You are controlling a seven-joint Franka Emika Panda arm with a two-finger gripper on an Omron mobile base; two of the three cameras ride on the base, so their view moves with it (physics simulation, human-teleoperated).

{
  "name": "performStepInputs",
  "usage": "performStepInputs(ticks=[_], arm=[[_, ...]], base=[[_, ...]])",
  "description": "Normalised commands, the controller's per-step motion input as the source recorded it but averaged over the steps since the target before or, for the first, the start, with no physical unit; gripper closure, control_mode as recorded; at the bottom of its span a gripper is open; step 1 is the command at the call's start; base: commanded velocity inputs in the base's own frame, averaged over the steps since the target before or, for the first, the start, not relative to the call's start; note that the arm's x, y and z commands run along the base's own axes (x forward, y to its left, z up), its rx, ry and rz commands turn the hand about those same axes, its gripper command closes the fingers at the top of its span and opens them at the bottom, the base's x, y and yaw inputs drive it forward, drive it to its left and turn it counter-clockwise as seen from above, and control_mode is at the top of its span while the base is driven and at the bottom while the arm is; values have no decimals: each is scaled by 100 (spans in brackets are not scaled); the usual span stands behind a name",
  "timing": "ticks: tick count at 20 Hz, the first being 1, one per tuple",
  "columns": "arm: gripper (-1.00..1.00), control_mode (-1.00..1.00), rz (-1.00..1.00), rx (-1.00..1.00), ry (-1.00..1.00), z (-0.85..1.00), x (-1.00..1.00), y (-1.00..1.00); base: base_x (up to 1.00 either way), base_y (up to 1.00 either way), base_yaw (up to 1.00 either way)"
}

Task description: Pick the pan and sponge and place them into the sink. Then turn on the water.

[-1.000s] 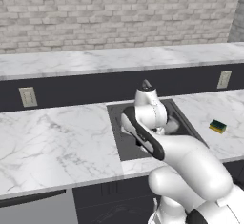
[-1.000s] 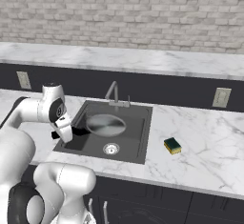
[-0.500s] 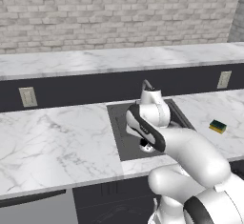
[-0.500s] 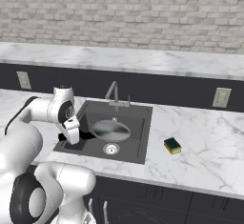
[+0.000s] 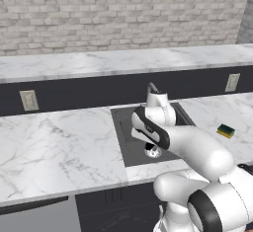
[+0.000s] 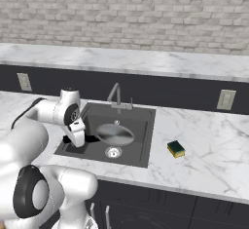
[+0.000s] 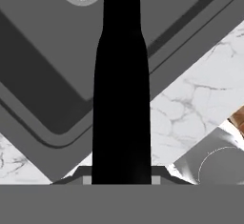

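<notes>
Holding the pan (image 6: pixel 115 134) by its thin black handle (image 7: pixel 121 85), the pincer (image 6: pixel 78 138) hangs over the sink (image 6: pixel 141 150). Rigid, smooth metal with its weight far from the grip, the pan likely tips. Sponge (image 6: pixel 176 148): soft, light, on the tabletop (image 6: pixel 204 169).

You see a white marble counter (image 5: pixel 54 147) running left to right, with a dark backsplash (image 6: pixel 180 89) behind it carrying pale wall outlets (image 6: pixel 226 99). Above the backsplash a second marble ledge (image 5: pixel 99 60) runs along a grey brick wall (image 6: pixel 126 13). Below the near counter edge you see dark cabinet fronts (image 6: pixel 160 206).
</notes>
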Motion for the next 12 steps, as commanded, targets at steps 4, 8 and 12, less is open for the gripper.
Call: performStepInputs(ticks=[4, 8, 12], arm=[[100, -100, 0, 0, 0, -18, 25, -9], [100, -100, 0, 0, 0, -21, 24, -9], [100, -100, 0, 3, 1, -21, 22, -11]], base=[[0, 0, 0], [0, 0, 0], [0, 0, 0]])
